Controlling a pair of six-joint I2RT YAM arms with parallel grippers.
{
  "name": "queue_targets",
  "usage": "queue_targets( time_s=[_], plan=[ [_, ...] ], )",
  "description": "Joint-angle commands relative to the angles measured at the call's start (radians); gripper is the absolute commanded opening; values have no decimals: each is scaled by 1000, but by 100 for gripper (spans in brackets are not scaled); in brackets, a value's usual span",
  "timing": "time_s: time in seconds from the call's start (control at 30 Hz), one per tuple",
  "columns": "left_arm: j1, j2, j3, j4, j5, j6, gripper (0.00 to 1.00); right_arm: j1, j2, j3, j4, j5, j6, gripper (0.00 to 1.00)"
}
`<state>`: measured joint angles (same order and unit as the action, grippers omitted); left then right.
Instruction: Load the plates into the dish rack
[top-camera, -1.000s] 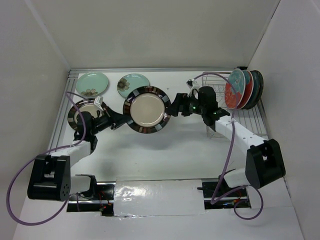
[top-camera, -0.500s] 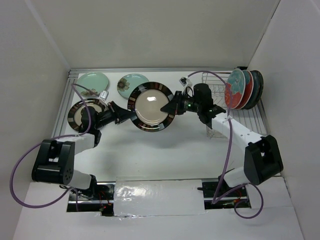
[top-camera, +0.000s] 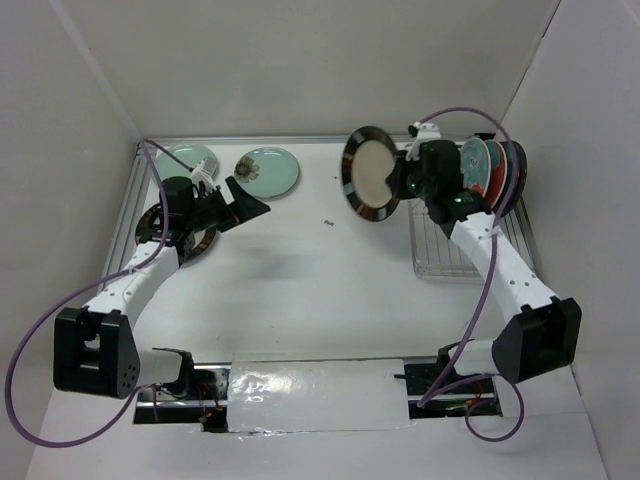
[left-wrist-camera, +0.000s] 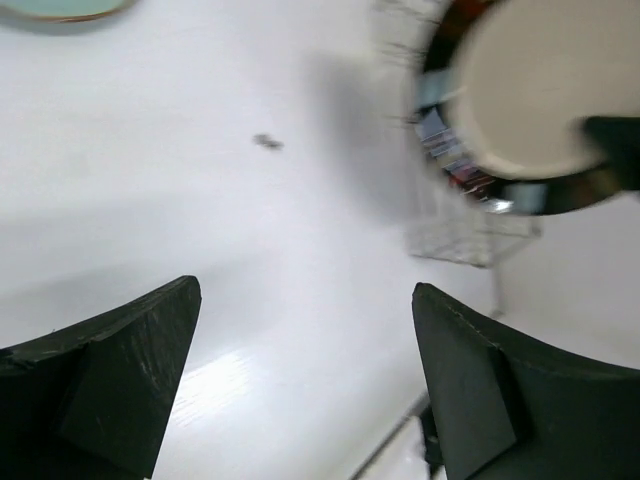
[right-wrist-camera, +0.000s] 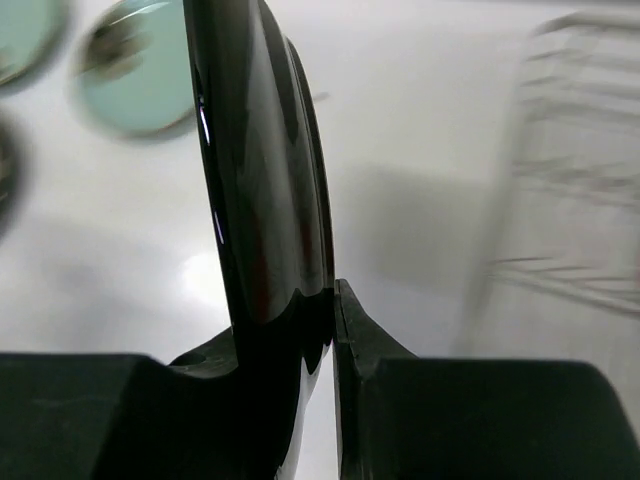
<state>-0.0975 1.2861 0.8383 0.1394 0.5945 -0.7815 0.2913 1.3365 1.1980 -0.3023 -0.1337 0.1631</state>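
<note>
The right arm reaches from its base at 5 o'clock up toward the dish rack (top-camera: 447, 252). The right gripper (top-camera: 408, 186) is clamped on the rim of a cream striped-rim plate (top-camera: 371, 180). It holds the plate upright on edge at its 9 o'clock, just beside the rack. Red-orange and teal plates (top-camera: 488, 178) stand at the rack's 12 o'clock end. The left arm bends toward 1 o'clock. The left gripper (top-camera: 252, 204) hangs empty with its jaws wide apart, at 3 o'clock of a second striped plate (top-camera: 198, 244).
</note>
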Motion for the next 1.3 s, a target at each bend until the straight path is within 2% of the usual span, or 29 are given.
queue_targets(
  time_s=[0.0,0.1,0.23,0.37,0.6,0.9,1.27],
  plan=[
    [7,-14,42,-319,-223,183,100,-44,-115,123,112,343,-176,0],
    [7,-14,32,-370,-268,206,100,-92,-115,114,190,500,-258,0],
    [7,-4,22,-379,-279,215,100,-159,-115,89,299,560,-374,0],
    [7,7,22,-370,-269,225,100,-211,-79,77,371,628,-424,0],
    [7,27,22,-360,-259,225,100,-287,7,68,416,617,-433,0],
    [7,45,31,-360,-259,225,100,-359,96,35,436,523,-399,0],
    [16,64,21,-342,-239,206,100,-396,176,-1,382,414,-318,0]
  ],
)
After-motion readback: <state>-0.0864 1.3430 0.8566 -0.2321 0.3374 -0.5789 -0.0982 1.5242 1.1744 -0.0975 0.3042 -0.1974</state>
